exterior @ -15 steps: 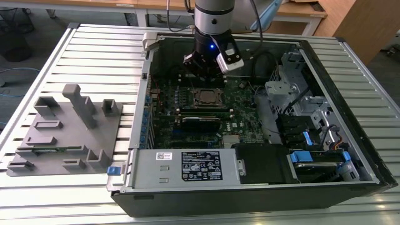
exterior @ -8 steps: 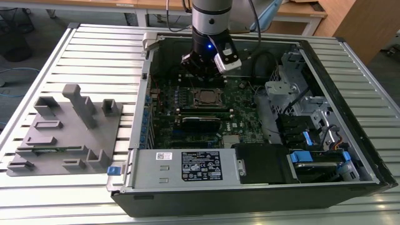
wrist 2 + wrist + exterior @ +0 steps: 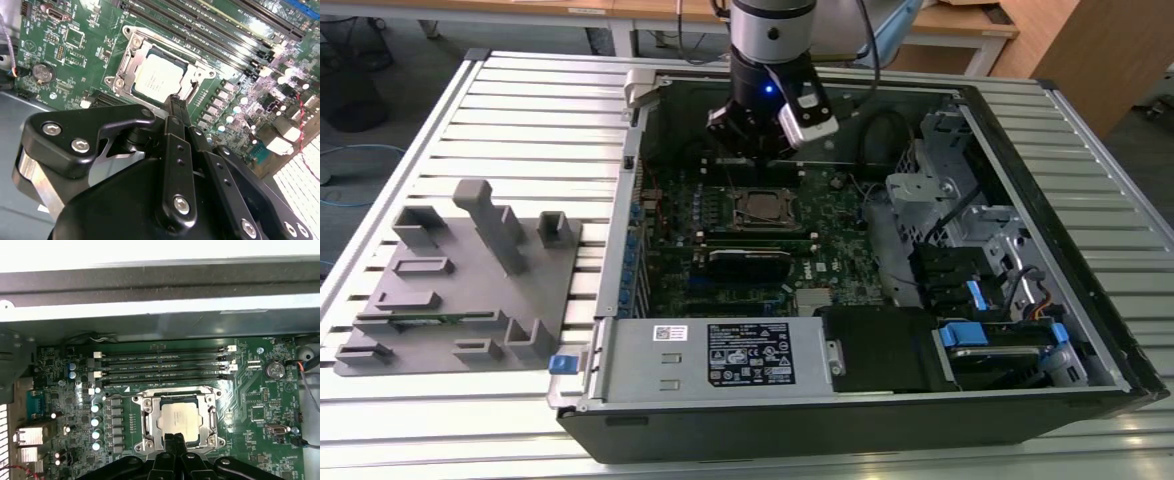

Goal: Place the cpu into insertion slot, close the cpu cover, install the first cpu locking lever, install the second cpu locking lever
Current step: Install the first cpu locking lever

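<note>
Pressed together on nothing we see, the jaws of our gripper (image 3: 172, 102) hang at 12 o'clock of the insertion slot (image 3: 735, 210) in the exterior view, where the cpu (image 3: 157, 77) already lies under the seemingly lowered cpu cover (image 3: 176, 399); whether the locking levers are latched we cannot tell.

Your cpu (image 3: 159, 77), a flat square chip with a pale metal top, lies level in the slot (image 3: 186, 86) on the green board (image 3: 75, 65). You see the cover (image 3: 132, 52), a thin silvery frame with a wide window, lying flat around the chip's edges, closed.
</note>
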Controlling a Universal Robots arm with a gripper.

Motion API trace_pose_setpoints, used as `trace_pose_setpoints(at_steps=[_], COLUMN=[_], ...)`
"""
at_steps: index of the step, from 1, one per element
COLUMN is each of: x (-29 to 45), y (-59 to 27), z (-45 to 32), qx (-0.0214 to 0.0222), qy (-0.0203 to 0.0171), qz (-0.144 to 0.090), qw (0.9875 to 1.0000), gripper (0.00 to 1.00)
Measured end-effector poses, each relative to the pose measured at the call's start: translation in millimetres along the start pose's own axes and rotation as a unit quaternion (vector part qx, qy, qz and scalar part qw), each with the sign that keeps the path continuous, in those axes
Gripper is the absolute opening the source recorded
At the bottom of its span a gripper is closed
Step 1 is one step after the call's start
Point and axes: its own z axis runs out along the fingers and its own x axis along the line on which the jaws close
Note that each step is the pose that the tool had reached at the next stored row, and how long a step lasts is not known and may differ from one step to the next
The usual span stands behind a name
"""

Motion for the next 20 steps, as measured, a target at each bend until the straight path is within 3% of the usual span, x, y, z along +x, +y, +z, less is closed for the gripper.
trace_pose_setpoints(at_steps=[9, 20], x=[1.4, 26.2], y=[0.0, -1.8], z=[-2.3, -2.3], qx=[0.0, -0.0001], qy=[0.0001, -0.0002], qz=[0.0, 0.0], qw=[1.0, 1.0], gripper=[0.11, 0.11])
